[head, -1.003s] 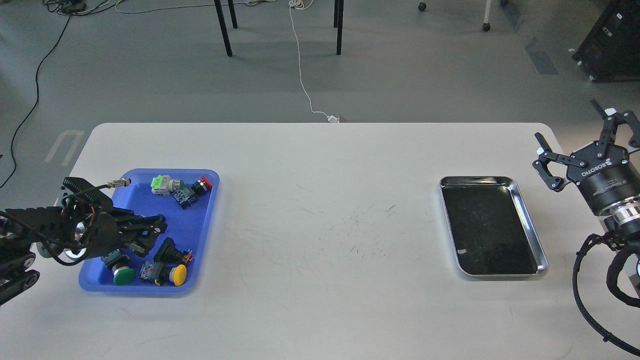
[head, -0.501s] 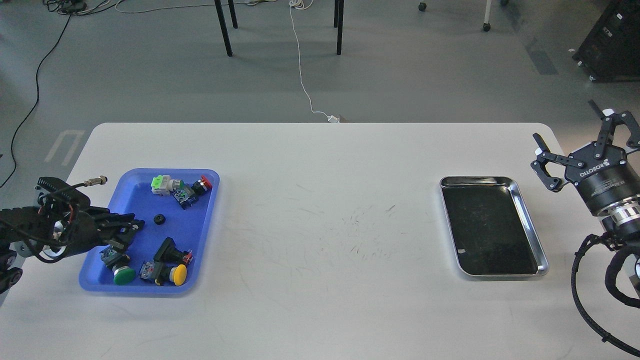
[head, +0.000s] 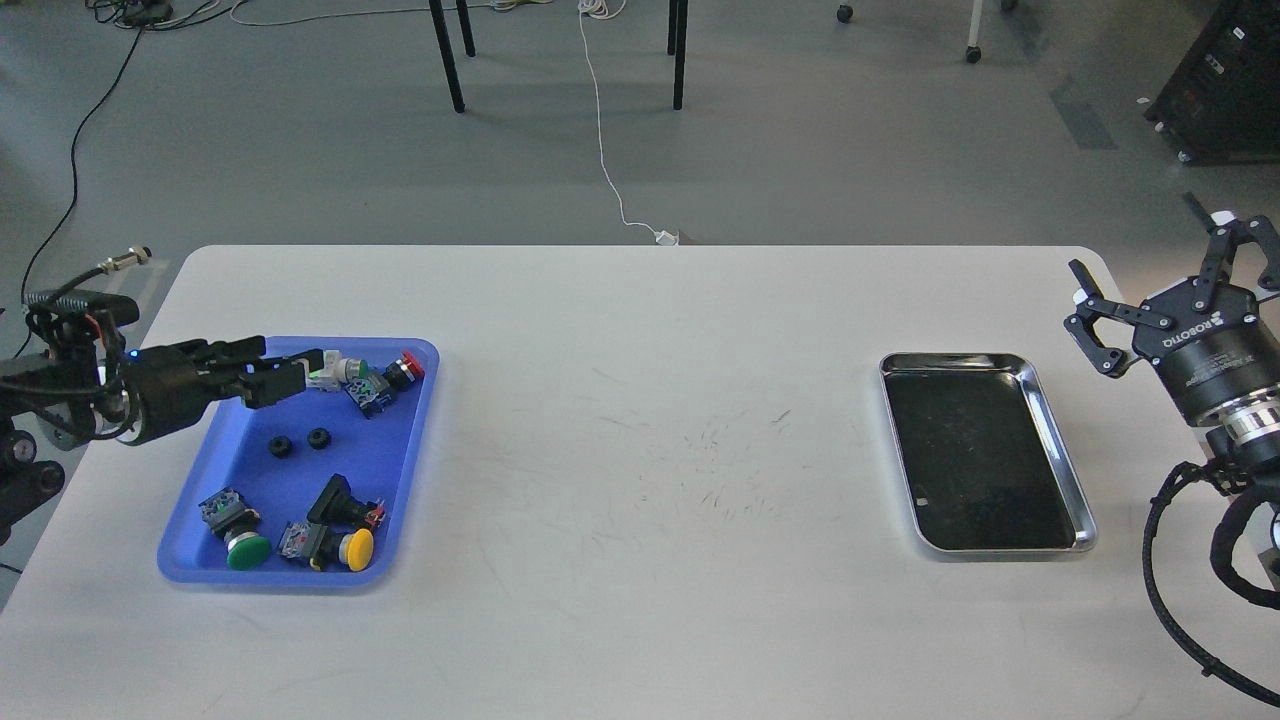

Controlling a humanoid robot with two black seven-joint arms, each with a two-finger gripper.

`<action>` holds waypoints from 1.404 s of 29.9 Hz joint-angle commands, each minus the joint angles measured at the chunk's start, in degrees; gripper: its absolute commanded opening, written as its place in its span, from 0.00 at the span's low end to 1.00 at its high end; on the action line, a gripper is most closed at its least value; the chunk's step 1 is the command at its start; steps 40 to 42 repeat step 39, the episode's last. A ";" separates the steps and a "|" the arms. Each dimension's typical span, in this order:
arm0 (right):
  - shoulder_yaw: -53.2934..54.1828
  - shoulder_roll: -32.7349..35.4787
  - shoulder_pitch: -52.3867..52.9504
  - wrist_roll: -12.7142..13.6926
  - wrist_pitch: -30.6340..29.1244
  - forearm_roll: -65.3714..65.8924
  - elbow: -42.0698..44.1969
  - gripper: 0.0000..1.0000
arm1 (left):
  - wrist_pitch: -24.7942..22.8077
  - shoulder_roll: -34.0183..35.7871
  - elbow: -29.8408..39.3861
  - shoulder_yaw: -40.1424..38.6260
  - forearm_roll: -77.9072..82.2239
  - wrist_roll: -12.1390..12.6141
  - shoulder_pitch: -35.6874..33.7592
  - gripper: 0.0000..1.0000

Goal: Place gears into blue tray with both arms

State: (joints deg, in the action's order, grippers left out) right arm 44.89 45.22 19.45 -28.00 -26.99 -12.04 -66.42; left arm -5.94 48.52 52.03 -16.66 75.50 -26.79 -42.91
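Observation:
The blue tray (head: 395,450) lies at the table's left. Two small black gears (head: 281,447) (head: 319,437) rest side by side on its floor near the middle, loose and untouched. My left gripper (head: 292,368) hovers over the tray's far left part, pointing right, above and behind the gears. Its fingers look slightly apart with nothing between them. My right gripper (head: 1142,248) hangs beyond the table's right edge, far from the tray, wide open and empty.
Several coloured-cap push-button switches lie in the blue tray: a green one (head: 240,545) and a yellow one (head: 345,548) at the front, a red one (head: 405,366) at the back. A shiny steel tray (head: 1062,440) sits at the table's right.
My left gripper has risen and drawn back from the tray's middle toward its far left. One gear, then a second, came into sight on the tray floor. The right arm has barely moved.

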 commanded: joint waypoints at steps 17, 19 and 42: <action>6.08 -16.04 19.56 10.23 11.26 -0.09 19.48 0.99 | -12.42 -23.10 -14.04 -21.38 -70.39 13.25 -7.89 0.98; 6.17 -18.06 20.71 11.38 11.26 -0.09 22.11 0.99 | -12.87 -27.06 -18.52 -24.28 -72.67 13.34 -7.98 0.98; 10.48 -28.70 22.73 13.76 5.55 -0.09 33.20 0.99 | -16.21 -35.07 -24.61 -28.25 -84.99 12.55 -6.22 0.98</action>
